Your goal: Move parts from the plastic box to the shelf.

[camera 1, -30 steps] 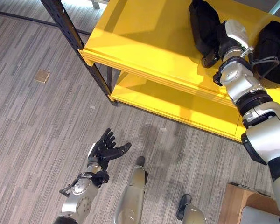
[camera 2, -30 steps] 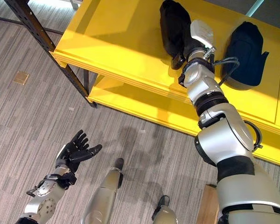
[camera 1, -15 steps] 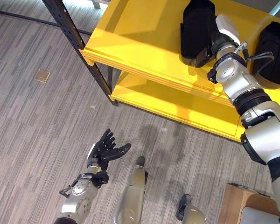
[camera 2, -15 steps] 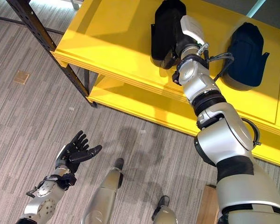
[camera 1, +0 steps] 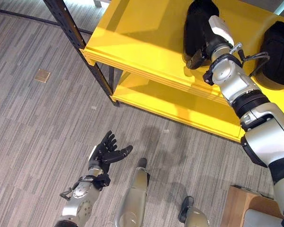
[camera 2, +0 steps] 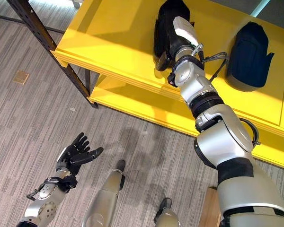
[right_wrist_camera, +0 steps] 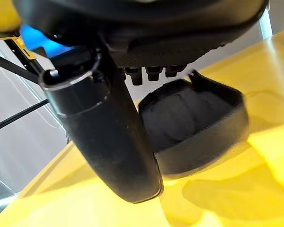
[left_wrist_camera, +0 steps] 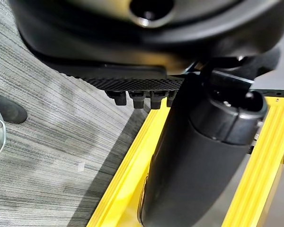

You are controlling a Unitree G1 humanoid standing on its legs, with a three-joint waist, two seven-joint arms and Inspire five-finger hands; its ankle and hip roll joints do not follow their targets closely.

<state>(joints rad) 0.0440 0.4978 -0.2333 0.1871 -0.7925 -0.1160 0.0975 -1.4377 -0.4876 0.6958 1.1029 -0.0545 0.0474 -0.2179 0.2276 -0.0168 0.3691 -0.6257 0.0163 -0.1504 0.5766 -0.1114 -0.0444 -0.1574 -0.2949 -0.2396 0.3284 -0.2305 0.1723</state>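
A: What is the right wrist view giving us that the head views are not?

B: It is showing the black moulded part [right_wrist_camera: 194, 118] from close up as a hollow, curved shell with a matte, slightly grainy inside, lying on the glossy top board of the yellow shelf [camera 1: 146, 38]. The right hand [right_wrist_camera: 109, 137] is hanging just over that part with its thumb straight and its fingers [right_wrist_camera: 154, 72] loosely extended, gripping nothing.

A: And the eye views?

B: They are showing a second black rounded part [camera 1: 277, 54] lying further along the same board, well apart from the first one, plus a lower yellow board beneath and a dark perforated metal post [camera 1: 80, 45] at the shelf's corner.

A: The other hand?

B: The left hand [camera 1: 106, 152] is hovering high over the grey striped carpet floor [camera 1: 33, 132], well away from the shelf, fingers spread and empty. A small tan square plate [camera 1: 42, 76] is lying on that floor beyond the post.
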